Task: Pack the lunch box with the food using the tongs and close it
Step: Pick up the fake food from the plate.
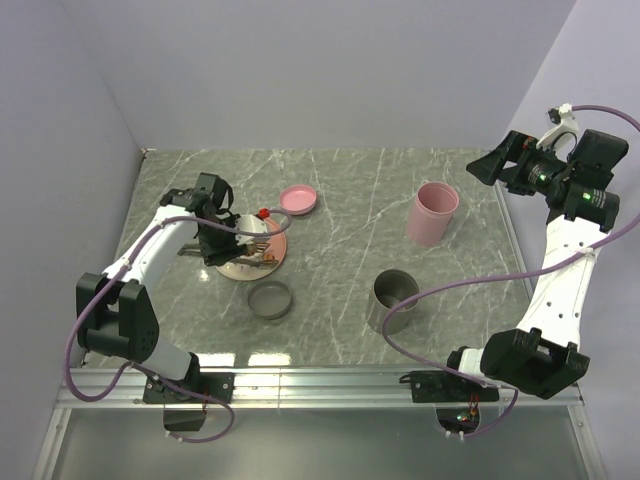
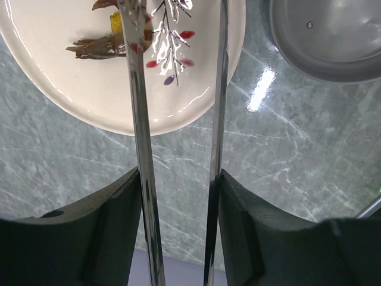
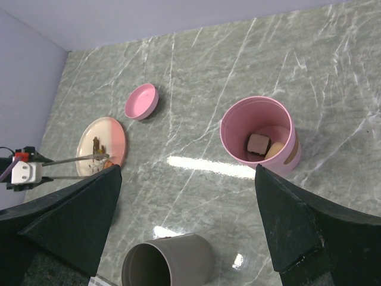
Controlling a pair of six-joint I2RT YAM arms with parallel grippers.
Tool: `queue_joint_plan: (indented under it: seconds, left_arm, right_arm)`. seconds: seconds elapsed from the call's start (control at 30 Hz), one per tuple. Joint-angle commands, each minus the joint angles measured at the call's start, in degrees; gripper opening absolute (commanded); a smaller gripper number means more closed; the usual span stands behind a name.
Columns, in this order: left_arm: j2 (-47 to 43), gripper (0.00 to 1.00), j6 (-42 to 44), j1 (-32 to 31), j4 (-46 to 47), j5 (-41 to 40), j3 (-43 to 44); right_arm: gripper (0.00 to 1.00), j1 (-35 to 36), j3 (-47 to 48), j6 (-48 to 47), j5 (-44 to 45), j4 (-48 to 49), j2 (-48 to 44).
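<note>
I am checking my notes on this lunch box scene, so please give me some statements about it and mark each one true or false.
1. The left jaws hold the tongs above the plate. True.
2. The pink container is empty. False: two food pieces lie inside.
3. The pink lid sits on the pink container. False: it lies apart, near the plate.
4. The right jaws stand open, holding nothing. True.
</note>
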Motion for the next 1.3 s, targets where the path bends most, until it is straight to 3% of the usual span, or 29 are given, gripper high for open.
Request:
queue_joint_plan:
  seconds: [0.0,0.33,1.27]
  left_arm:
    - [0.0,0.55,-0.4,-0.5,0.5,-1.1,1.7]
    - [0.2,0.43,-1.1,-0.5,-0.4,-1.5,3.0]
    - [-2.2,0.38,-5.8,-0.4,-5.9,5.9,12.9]
  right_arm:
    - [1.0,0.2,0.0,-0.5,-0.6,0.6,-2.0]
    - [1.0,0.2,-0.3,-1.0,-0.3,0.3,-2.4]
    - [1.0,0.1,-0.8,-0.8,-0.6,0.7,-2.7]
